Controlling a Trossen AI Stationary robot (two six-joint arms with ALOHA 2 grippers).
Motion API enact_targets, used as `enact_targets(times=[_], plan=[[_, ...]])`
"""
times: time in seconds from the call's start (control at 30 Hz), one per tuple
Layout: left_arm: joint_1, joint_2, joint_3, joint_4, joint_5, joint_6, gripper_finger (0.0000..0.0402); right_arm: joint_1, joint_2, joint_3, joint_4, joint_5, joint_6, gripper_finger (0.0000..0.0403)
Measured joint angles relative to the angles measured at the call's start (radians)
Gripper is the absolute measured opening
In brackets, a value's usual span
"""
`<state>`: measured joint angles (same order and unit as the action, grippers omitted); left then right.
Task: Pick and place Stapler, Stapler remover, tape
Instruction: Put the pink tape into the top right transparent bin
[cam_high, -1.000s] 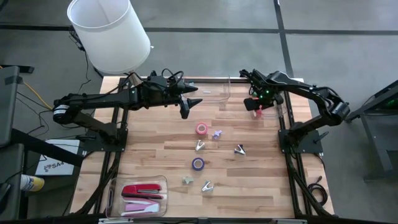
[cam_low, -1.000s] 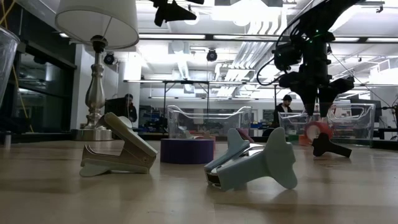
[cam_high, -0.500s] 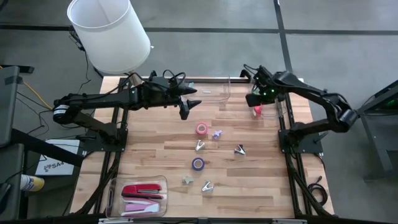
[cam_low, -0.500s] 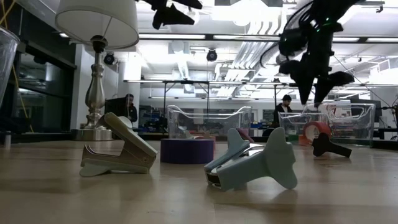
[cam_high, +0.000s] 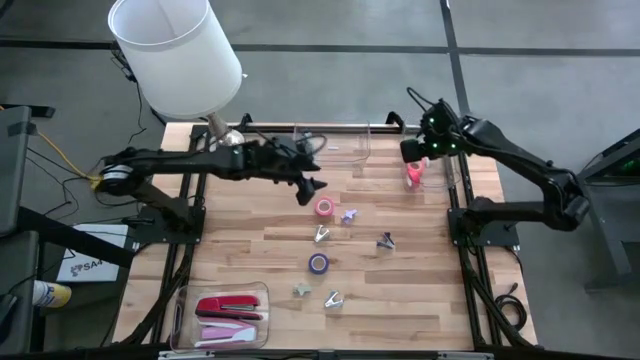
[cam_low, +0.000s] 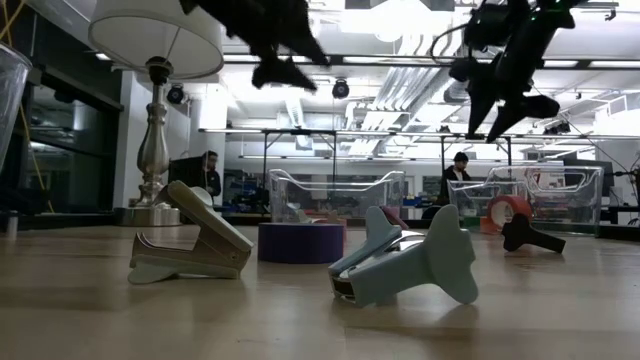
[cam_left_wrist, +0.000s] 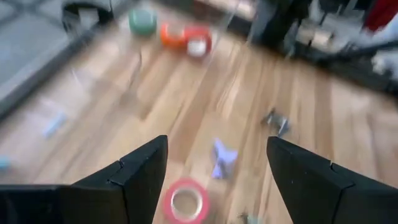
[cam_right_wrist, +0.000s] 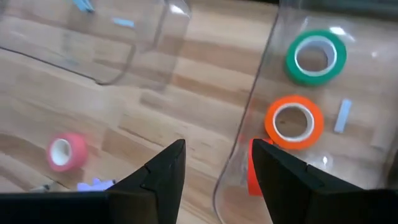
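Stapler tray: clear plastic tray (cam_high: 185, 300) at lower left of the high view, red stapler (cam_high: 228, 304) inside.
Left gripper: left gripper (cam_high: 313, 187) hangs above centre, fingers spread, nothing held, just beside the pink tape roll (cam_high: 324, 207).
Centre: purple tape roll (cam_high: 318, 263) lies flat; grey claw-shaped staple removers (cam_high: 321, 234) scattered around.
Right gripper: right gripper (cam_high: 408, 150) in the upper right, fingers parted and empty, over the clear bin (cam_right_wrist: 273, 56) with green tape roll (cam_right_wrist: 315, 56) and orange tape roll (cam_right_wrist: 293, 121).

A large open lab or workshop: exposed ceiling pipes (cam_low: 400, 80) and strip lights, metal-framed benches, people (cam_low: 462, 170) working in the background (two visible), a butcher-block table (cam_high: 400, 290), grey concrete floor.
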<state>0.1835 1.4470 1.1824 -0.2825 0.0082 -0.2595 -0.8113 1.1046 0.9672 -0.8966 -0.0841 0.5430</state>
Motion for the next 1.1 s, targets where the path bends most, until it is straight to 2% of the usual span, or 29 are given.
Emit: enact_targets(times=[0.2, 0.4, 0.67, 0.8, 1.1], plan=[[0.000, 0.106, -0.001, -0.100, 0.058, 0.021, 0.0271, 0.002, -0.064, 0.000, 0.022, -0.004, -0.026, 0.0177], [-0.001, 0.188, 0.000, -0.111, 0.093, 0.037, 0.0271, 0.003, -0.106, 0.000, 0.031, -0.001, -0.046, 0.0177], [-0.001, 0.270, 0.000, -0.118, 0.117, 0.293, 0.0271, 0.028, -0.112, 0.000, 0.036, -0.004, -0.081, 0.0177], [-0.001, 0.308, -0.001, -0.121, 0.141, 0.376, 0.0271, 0.047, -0.112, 0.000, 0.037, -0.005, -0.106, 0.0177], [-0.005, 0.359, -0.001, -0.115, 0.117, 0.530, 0.0271, 0.081, -0.112, 0.000, 0.037, -0.004, -0.126, 0.0177]])
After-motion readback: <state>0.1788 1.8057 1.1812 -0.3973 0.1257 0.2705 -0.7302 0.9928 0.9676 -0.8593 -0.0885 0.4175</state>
